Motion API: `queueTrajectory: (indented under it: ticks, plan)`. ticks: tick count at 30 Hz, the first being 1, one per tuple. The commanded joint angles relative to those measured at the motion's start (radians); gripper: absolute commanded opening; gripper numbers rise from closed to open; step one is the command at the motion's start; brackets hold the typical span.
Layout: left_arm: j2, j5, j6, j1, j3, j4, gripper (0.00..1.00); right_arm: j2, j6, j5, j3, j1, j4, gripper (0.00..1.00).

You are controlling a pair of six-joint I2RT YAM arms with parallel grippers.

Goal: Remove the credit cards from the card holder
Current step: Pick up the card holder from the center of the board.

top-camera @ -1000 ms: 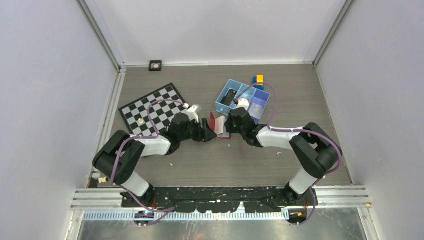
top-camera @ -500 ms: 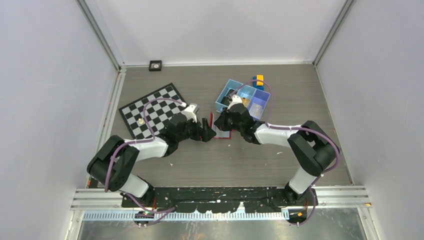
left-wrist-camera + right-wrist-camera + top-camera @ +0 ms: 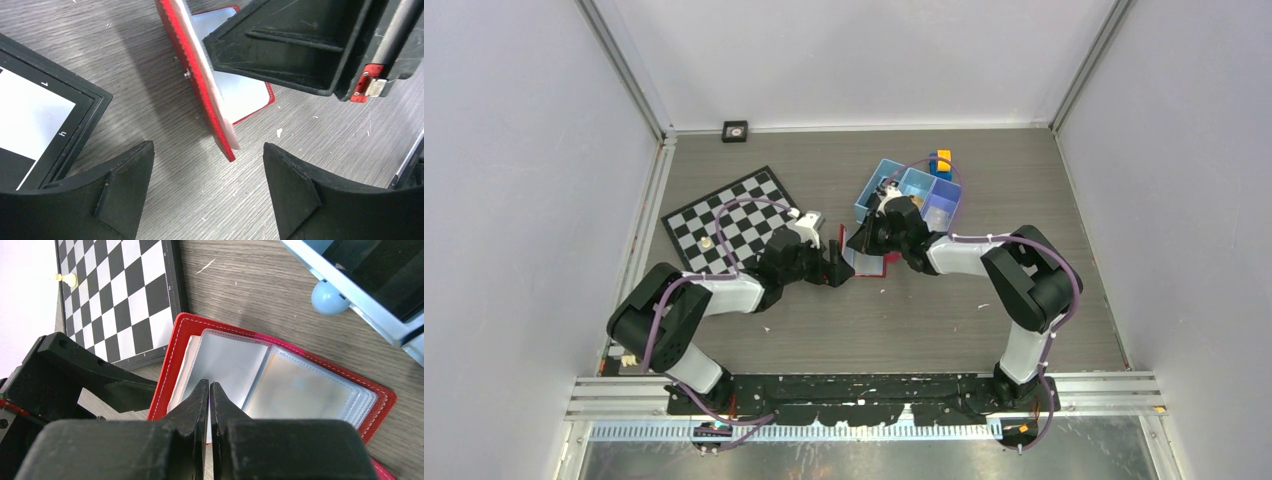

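Left gripper (image 3: 839,268) and right gripper (image 3: 861,240) meet near the middle of the grey wood-grain table (image 3: 1024,200) in the top view. The small red folding card holder (image 3: 874,264) lies open between them. A black-and-white chessboard (image 3: 729,220) lies at its 9 o'clock, and a blue three-compartment plastic tray (image 3: 911,195) at its 1 o'clock. An orange-and-blue block (image 3: 941,160) stands just past the tray at 12 o'clock.

From the left wrist, the left gripper (image 3: 207,155) stands wide open with nothing clasped. One red cover of the card holder (image 3: 200,85) rises on edge at 12 o'clock from the gap, its pale lining facing 3 o'clock. The right gripper (image 3: 295,45) touches that lining. The chessboard (image 3: 35,115) corner is at 9 o'clock.

From the right wrist, the right gripper (image 3: 210,390) has its fingers pressed nearly together. Their tips are down on the clear plastic sleeves of the card holder (image 3: 175,355); whether they pinch a sleeve I cannot tell. A greyish flat card (image 3: 300,390) shows dimly through the plastic. The left gripper (image 3: 75,375) is at 9 o'clock, the chessboard (image 3: 115,295) at 11 o'clock and the tray (image 3: 350,285) at 2 o'clock.
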Motion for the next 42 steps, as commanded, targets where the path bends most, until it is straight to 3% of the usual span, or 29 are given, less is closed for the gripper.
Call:
queueTrajectory:
  ticks: [1,16,19,24,42]
  plan:
    - [0.019,-0.055,0.024,-0.001,0.043,0.026,0.79,-0.003,0.017,-0.031,0.038,-0.009,0.042,0.10]
    - [0.164,-0.071,-0.037,-0.002,0.094,0.174,0.62,-0.039,-0.026,-0.011,0.024,-0.013,-0.001,0.13]
    - [0.191,-0.079,-0.040,-0.002,0.082,0.223,0.45,-0.078,-0.042,0.041,0.006,-0.013,-0.025,0.13]
    - [0.201,-0.067,-0.047,-0.001,0.076,0.253,0.01,-0.177,-0.076,0.132,-0.050,-0.012,-0.057,0.13]
    - [0.270,0.034,-0.151,0.024,0.093,0.324,0.00,-0.514,0.019,0.388,-0.312,-0.014,-0.110,0.11]
